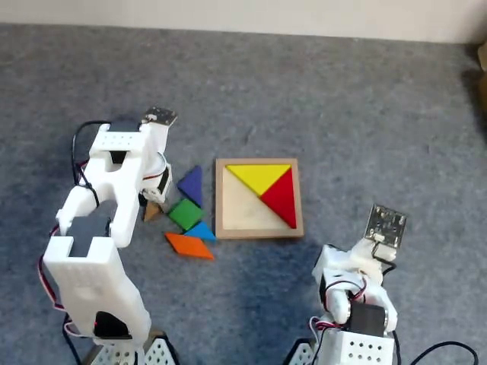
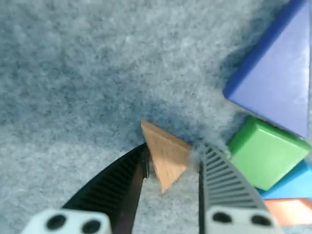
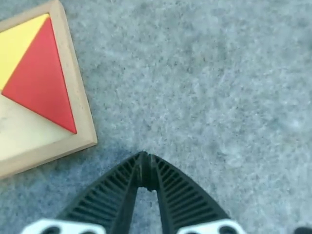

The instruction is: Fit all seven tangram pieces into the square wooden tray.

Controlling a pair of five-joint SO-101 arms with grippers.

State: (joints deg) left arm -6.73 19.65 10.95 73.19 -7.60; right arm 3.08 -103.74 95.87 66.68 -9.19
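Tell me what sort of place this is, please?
Probably a robotics test bench, perhaps in a lab or hobby room: two small white robot arms, the left arm and the right arm, stand on a grey carpeted table beside a wooden tray and coloured puzzle pieces.

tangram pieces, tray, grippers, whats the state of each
wooden tray: partly filled
yellow triangle: seated in tray
red triangle: seated in tray
tan triangle: on carpet
dark blue triangle: loose on carpet
green square: loose on carpet
light blue triangle: loose on carpet
orange parallelogram: loose on carpet
left gripper: open, straddling tan triangle
right gripper: shut, empty
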